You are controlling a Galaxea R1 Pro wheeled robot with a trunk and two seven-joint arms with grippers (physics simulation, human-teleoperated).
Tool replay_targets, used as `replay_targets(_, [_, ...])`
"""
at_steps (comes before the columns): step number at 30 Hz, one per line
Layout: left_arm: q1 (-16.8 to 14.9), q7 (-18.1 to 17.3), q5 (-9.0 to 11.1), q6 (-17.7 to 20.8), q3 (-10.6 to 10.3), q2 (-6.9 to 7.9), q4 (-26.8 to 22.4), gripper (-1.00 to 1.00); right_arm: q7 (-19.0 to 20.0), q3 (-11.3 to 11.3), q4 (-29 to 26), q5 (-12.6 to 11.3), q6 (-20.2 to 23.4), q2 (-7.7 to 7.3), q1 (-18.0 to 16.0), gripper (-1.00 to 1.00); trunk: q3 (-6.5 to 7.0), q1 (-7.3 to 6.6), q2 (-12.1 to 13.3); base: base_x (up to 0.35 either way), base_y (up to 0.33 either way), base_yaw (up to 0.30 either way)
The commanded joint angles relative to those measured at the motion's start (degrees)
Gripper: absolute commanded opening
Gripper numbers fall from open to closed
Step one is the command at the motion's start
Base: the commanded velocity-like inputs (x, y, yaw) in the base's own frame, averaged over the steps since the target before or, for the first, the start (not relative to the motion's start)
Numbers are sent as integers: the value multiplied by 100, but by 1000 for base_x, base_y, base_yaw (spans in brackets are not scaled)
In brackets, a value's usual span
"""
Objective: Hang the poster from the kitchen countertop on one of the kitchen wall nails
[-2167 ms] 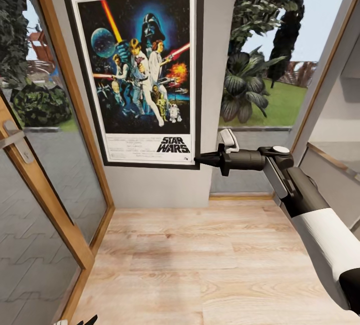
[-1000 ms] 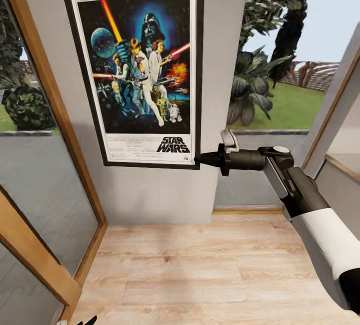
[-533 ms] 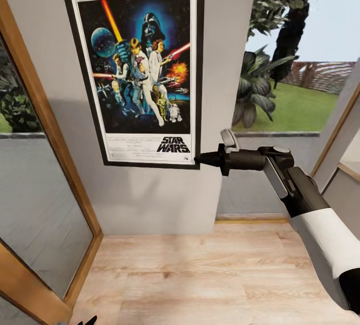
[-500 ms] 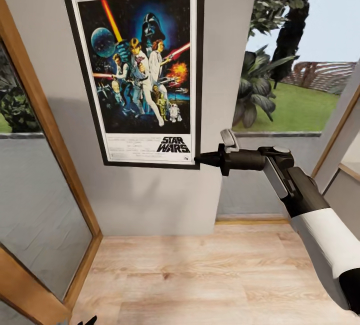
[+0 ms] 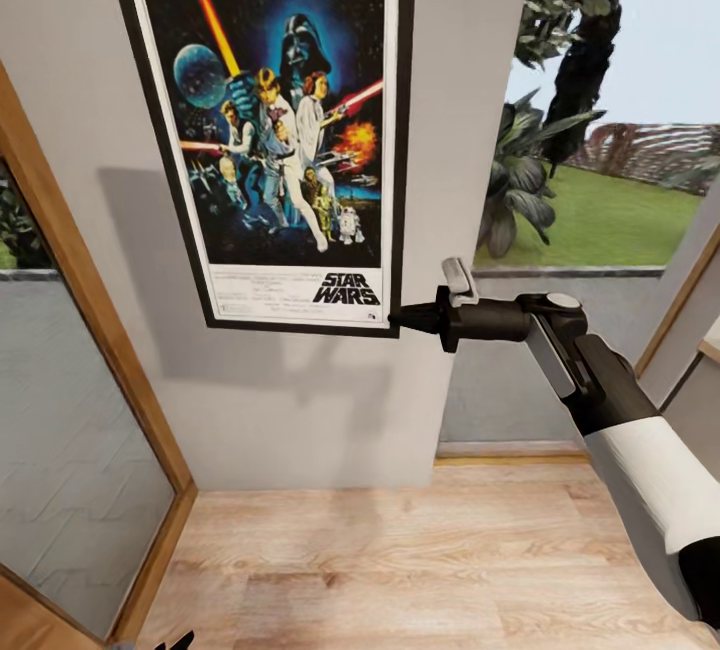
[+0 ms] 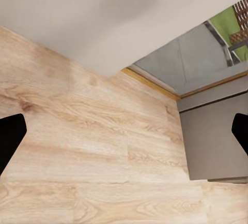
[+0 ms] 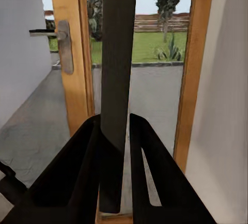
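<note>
Grey wall (image 5: pixel 300 410) stands above a pale wood floor (image 5: pixel 400 570), with a wood-framed glass door (image 5: pixel 90 350) at nine o'clock. One poster (image 5: pixel 275 130) hangs upright before the wall, its top edge cut off. At its four-o'clock corner the right gripper (image 5: pixel 398 317) has its fingers (image 7: pixel 85 167) closed on the frame edge. The left gripper (image 6: pixel 124 131) looks down at the floor, fingers (image 6: pixel 10 136) spread wide, largely cut off.

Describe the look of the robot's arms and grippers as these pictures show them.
The right arm has a white forearm shell, a dark grey sleeve nearer the wrist and a black cylindrical wrist carrying a round silver cap and a pale grey bracket. The right gripper ends in black, tapering fingers. The left gripper shows black fingertips. No cables or markings are visible.
</note>
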Motion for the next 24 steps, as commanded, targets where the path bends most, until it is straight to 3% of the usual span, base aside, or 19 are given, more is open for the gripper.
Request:
replay_targets(1, [-4, -8, 40, -33, -48, 2, -2, 100, 6, 16, 4, -57, 62, -7, -4, -100, -11, 3, -11, 34, 0, 0])
replay_targets(11, [-4, -8, 40, -33, -48, 2, 0, 100, 14, 26, 17, -68, -29, -9, 59, -100, -11, 3, -11, 7, 0, 0])
replay_targets(14, [-4, -8, 40, -33, -48, 2, 0, 100, 32, 27, 42, -80, -375, -33, 62, -100, -11, 3, -11, 0, 0, 0])
replay_targets(24, [-4, -8, 40, -33, -48, 2, 0, 100, 228, 27, 66, -56, -516, -43, 71, -100, -11, 3, -11, 0, 0, 0])
